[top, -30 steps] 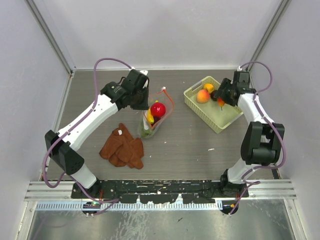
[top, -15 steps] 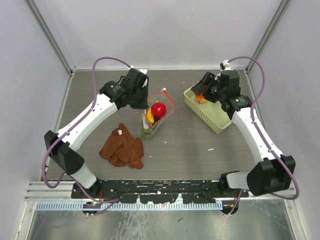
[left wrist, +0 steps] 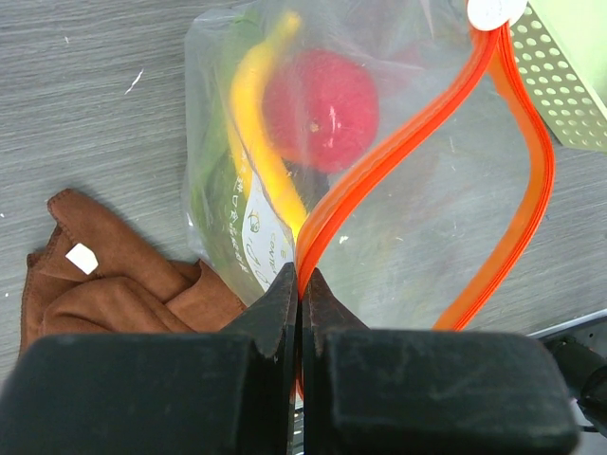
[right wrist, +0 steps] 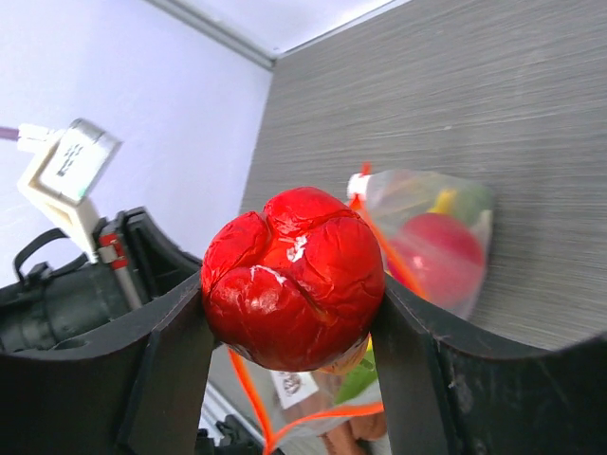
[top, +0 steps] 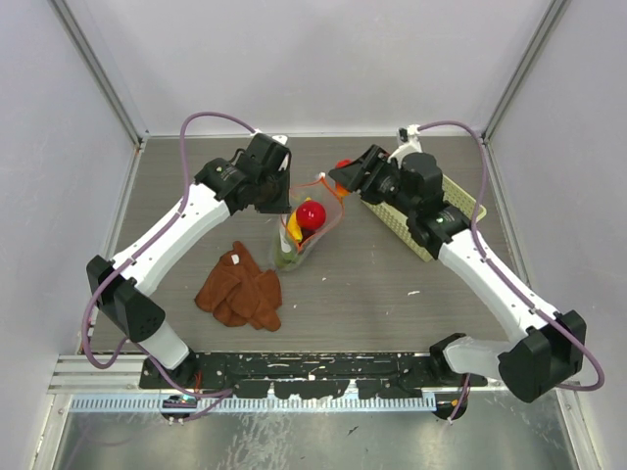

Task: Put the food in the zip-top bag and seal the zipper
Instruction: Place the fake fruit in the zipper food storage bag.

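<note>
Right claw (right wrist: 290,318) grips crinkled red toy fruit (right wrist: 292,270); clear wrinkly zip-top bag (right wrist: 434,242) gapes just below-ahead of it, left claw (left wrist: 302,286) pinching its orange-red zipper strip (left wrist: 410,150).

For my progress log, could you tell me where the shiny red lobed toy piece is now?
The red piece is held in the right gripper, just right of the clear zip-top bag's open orange-red mouth in the top view.
</note>
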Robot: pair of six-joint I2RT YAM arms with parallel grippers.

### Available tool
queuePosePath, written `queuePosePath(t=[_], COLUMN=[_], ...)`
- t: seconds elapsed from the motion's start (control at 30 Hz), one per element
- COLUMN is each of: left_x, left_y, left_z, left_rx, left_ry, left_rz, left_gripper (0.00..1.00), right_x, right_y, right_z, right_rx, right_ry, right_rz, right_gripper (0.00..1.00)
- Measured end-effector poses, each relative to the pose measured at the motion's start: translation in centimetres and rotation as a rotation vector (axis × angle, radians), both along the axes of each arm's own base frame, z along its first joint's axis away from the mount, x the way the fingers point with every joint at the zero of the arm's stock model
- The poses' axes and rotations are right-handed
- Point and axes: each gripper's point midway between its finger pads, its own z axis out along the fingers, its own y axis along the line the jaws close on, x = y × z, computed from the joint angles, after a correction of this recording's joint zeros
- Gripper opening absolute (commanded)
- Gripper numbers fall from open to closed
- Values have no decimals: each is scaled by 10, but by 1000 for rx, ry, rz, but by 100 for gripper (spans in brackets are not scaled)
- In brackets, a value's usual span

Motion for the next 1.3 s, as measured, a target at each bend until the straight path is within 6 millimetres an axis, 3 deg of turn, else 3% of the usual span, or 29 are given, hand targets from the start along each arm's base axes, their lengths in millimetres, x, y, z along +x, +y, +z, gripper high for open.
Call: queuePosePath(t=[0.2, 0.43, 0.67, 0.93, 1.3], left_x=[0, 0, 1, 2, 0], left_y=[0, -1, -1, 2, 4], left_z=[0, 0, 1, 0, -3], left_rx=[-2, -13, -22, -13, -8], left_ry=[1, 7, 10, 8, 19], left_rz=[3, 17, 43, 62, 79], left_gripper=[0, 0, 0, 0, 0], right_x=[-5, -20, -29, -36, -38], right_y=[46, 82, 94, 102, 102], right_z=[-4, -46, -76, -76, -79], right_rx=[52, 52, 51, 66, 46], right_ry=[-4, 71, 145, 147, 151], right_rz=[98, 177, 198, 223, 233], right_gripper=[48, 53, 62, 79, 85])
